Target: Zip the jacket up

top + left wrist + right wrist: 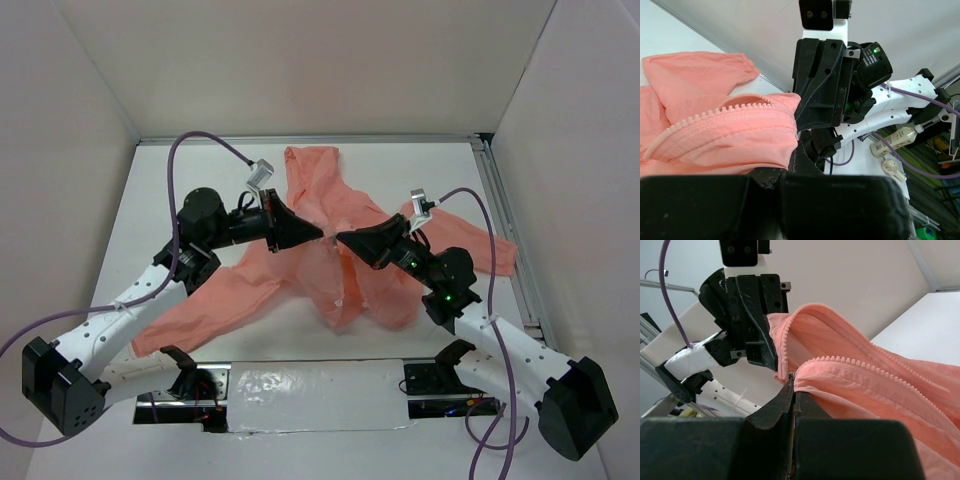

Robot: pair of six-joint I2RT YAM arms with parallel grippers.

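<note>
Jacket [365,295] is held raised at mid-table, unzipped. One zipper edge is clamped by left gripper [319,235], the other by right gripper [343,238].

The left gripper [782,175] fills the bottom edge as a dark blur, its jaws pressed together on a fold of the pink jacket [715,137]. A row of zipper teeth [715,114] runs along the top of that fold, climbing from lower left toward the right. Behind it a sleeve [700,75] with a gathered end lies on the white table [670,30]. The right gripper [807,132] faces the camera, close against the fold's right end, with a green light [873,50] on its arm and purple cables [920,92] trailing. A small bottle [897,137] lies beyond.
</note>
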